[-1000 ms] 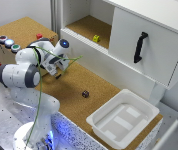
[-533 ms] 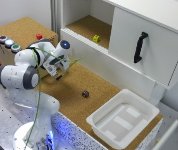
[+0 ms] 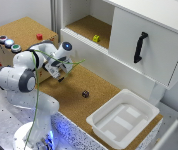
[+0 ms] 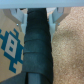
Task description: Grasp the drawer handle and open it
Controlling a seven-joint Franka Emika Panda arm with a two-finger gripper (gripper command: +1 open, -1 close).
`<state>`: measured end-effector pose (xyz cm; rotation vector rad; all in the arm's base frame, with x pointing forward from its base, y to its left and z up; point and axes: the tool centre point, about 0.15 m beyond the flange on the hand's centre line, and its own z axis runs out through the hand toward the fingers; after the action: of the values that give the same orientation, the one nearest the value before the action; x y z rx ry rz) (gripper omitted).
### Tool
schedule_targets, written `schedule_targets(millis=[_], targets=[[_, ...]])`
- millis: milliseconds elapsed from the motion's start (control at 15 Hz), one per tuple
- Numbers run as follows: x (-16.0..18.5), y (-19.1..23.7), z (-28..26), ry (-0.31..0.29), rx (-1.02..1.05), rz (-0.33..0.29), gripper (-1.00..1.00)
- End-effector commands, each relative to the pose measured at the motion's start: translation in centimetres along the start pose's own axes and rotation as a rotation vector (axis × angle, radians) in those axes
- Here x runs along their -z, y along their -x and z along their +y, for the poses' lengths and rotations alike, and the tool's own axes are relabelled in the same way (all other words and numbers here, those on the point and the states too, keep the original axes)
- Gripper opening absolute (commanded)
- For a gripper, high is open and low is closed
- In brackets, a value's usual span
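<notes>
Nothing of the job looks done yet. Nearest sits the white plastic tray (image 3: 123, 119) on the cork tabletop (image 3: 74, 95), a small dark die (image 3: 85, 93) just beyond it. The white robot arm's gripper (image 3: 59, 75) hangs low on the exterior view's left; its jaws are partly open. Far right, the black drawer handle (image 3: 140, 47) on the white drawer front (image 3: 149, 45) is untouched, well apart from it.

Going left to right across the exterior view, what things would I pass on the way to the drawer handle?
Colored buttons → red block → gripper → dark die → yellow block → white tray → black drawer handle.
</notes>
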<state>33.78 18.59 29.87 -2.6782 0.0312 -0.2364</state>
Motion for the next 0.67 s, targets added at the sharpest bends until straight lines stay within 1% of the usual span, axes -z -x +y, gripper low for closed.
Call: schedule_targets(millis=[0, 267, 467, 600], targets=[[-0.9, -1.4, 3.8, 0.022, 0.001, -0.001, -1.0], [-0.2, -1.9, 4.6, 0.046, 0.006, 0.0, -1.0], [0.5, -2.0, 5.2, 0.056, -0.001, 0.008, -1.0], [0.9, -2.1, 5.6, 0.062, -0.004, 0.003, -1.0]])
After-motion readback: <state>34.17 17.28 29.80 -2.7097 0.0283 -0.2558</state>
